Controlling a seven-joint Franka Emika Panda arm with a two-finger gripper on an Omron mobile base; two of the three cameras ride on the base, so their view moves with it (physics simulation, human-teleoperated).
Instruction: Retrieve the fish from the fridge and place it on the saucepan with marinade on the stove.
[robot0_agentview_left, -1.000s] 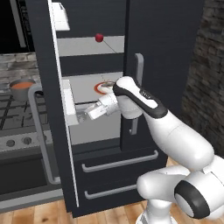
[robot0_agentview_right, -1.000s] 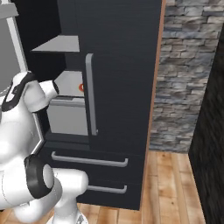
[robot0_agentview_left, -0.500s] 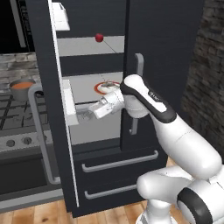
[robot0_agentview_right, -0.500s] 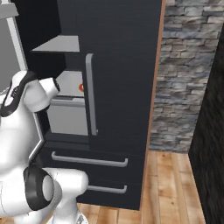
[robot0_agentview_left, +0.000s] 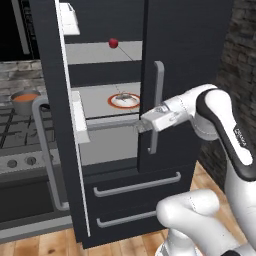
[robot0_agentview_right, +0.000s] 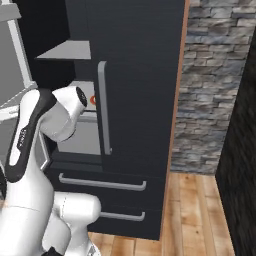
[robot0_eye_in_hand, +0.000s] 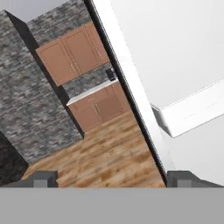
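Two glossy black doors are fronting the fridge (robot0_agentview_left: 190, 60), the left one swung open on smooth grey-white shelves. I am seeing the fish (robot0_agentview_left: 123, 96), a flat silvery sliver, lying on an orange-rimmed plate (robot0_agentview_left: 124, 102) on the fridge's middle shelf, with a small red ball (robot0_agentview_left: 113, 43) on the shelf above. I am drawing the arm back to the right, the gripper pointed at the inside of the open left door, its fingers (robot0_agentview_left: 140, 126) spread wide and gripping nothing, just below the plate.

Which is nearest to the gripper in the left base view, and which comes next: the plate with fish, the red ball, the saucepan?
From the gripper:
1. Plate with fish, just above on the middle shelf.
2. Red ball, upper shelf.
3. Saucepan, far left on the stove.
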